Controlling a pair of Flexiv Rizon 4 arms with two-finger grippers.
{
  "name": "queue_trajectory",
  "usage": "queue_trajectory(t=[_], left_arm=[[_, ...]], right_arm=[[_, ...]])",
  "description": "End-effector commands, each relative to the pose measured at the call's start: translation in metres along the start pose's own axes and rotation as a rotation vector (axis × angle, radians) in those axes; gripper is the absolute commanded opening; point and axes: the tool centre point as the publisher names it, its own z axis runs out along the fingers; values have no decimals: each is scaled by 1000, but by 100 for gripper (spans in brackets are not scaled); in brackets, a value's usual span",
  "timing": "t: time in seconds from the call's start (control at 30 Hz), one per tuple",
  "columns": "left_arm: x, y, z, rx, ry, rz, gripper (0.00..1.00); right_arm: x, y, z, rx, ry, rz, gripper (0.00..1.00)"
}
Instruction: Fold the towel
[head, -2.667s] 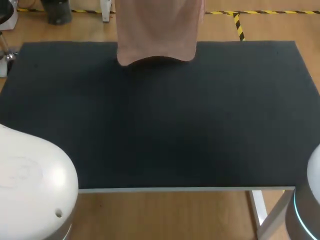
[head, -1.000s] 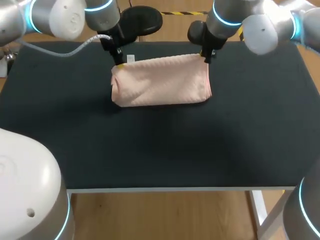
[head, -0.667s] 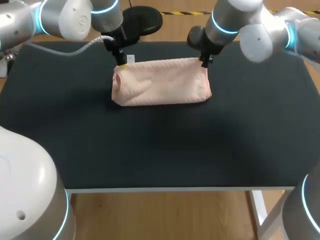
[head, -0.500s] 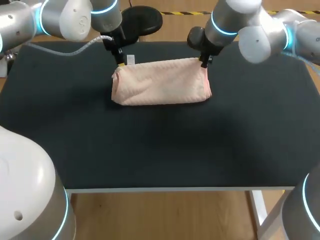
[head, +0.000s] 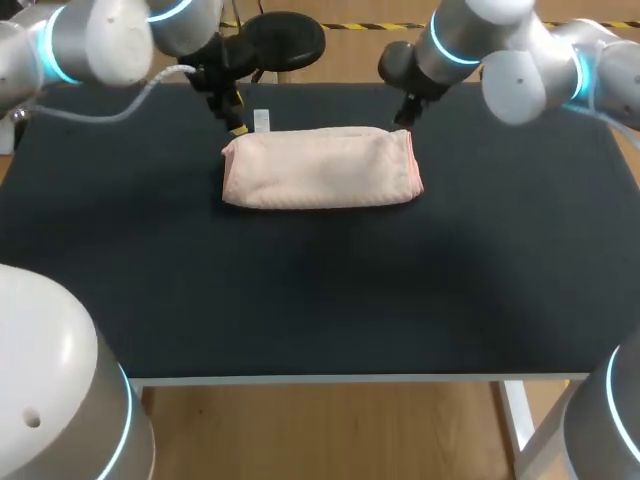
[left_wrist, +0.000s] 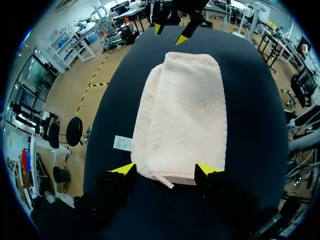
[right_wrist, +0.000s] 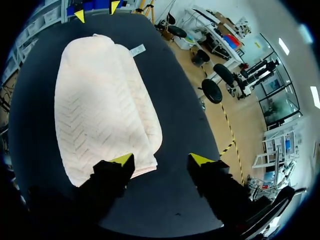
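Black worktop (head: 300, 300) holds the folded pink towel (head: 320, 170) near its far edge, lying flat | my left fingers (left_wrist: 123, 169) spread at the towel's left end, pinching nothing | my right fingers (right_wrist: 200, 159) spread at its right end, likewise free.

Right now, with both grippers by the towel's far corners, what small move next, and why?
Probably raise both arms straight up, clear of the towel. It lies folded in a flat rectangle on the table; the left gripper and right gripper are open, gripping nothing. Rising before pulling back should avoid snagging the fold.
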Motion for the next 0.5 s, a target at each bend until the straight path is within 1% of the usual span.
queue_trajectory(t=[0.03,0.07,0.13,0.2,0.23,0.3,0.33,0.37,0.5], left_arm=[[37,41,-30,429,-111,-10,100],[39,47,-31,467,-106,-34,100],[40,56,-30,493,-87,-75,100],[41,61,-29,520,-94,-80,100],[42,63,-28,545,-82,-73,100],[40,64,-27,547,-44,-61,100],[38,64,-26,541,-7,-52,100],[35,62,-25,512,39,-59,100],[35,62,-25,512,39,-59,100]], right_arm=[[3,-10,-17,-44,11,-13,100],[4,-11,-19,-55,21,-22,100],[6,-11,-22,-69,39,-48,100],[11,-11,-23,-72,55,-97,100],[15,-10,-24,-68,57,-129,100],[21,-8,-27,-51,57,-191,100],[21,-8,-27,-51,57,-191,100],[21,-8,-27,-51,57,-191,100],[21,-8,-27,-51,57,-191,100]])
